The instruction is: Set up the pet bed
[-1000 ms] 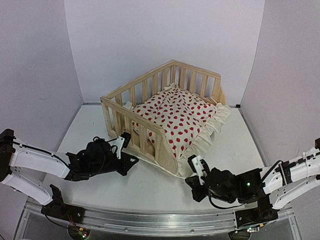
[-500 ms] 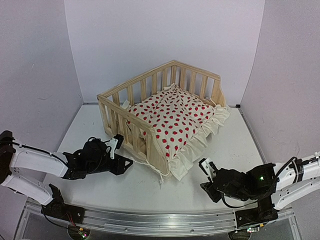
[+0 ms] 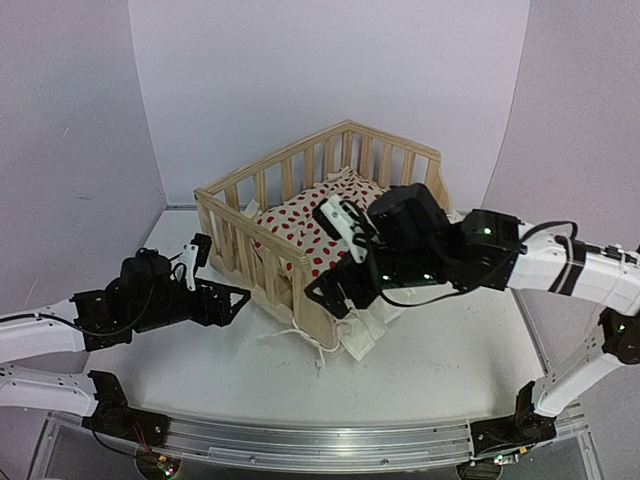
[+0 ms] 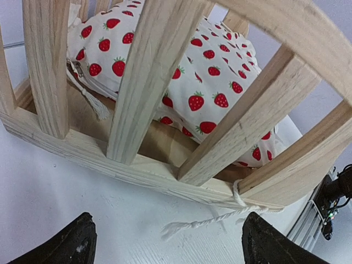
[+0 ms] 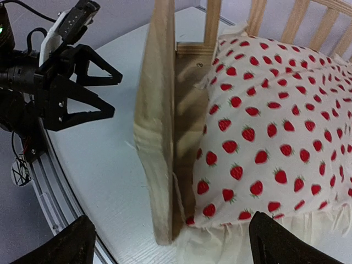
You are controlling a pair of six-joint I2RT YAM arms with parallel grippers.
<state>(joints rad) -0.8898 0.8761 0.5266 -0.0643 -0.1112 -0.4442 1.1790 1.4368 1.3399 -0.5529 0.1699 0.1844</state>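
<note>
The pet bed (image 3: 262, 176) is a light pine frame with slatted rails, standing mid-table. A white ruffled cushion (image 3: 296, 226) with red strawberries lies inside it. My left gripper (image 3: 235, 305) is open just left of the near rail, holding nothing. Its wrist view shows the slats (image 4: 142, 82), the cushion (image 4: 212, 82) behind them and a white tie string (image 4: 209, 223) knotted at the rail's corner. My right gripper (image 3: 335, 298) hangs open over the bed's front corner, above the rail end (image 5: 157, 126) and the cushion (image 5: 275, 110), and grips nothing.
The right arm (image 3: 470, 255) reaches across the bed's open front and hides part of the cushion. A loose string (image 3: 295, 335) trails on the white table (image 3: 200, 370). Grey walls close the back and sides. The left gripper (image 5: 91, 91) shows in the right wrist view.
Both grippers went from shut to open. The right arm swung from the near right up over the bed's front corner. The left arm drew back left. The bed's front corner stayed upright.
</note>
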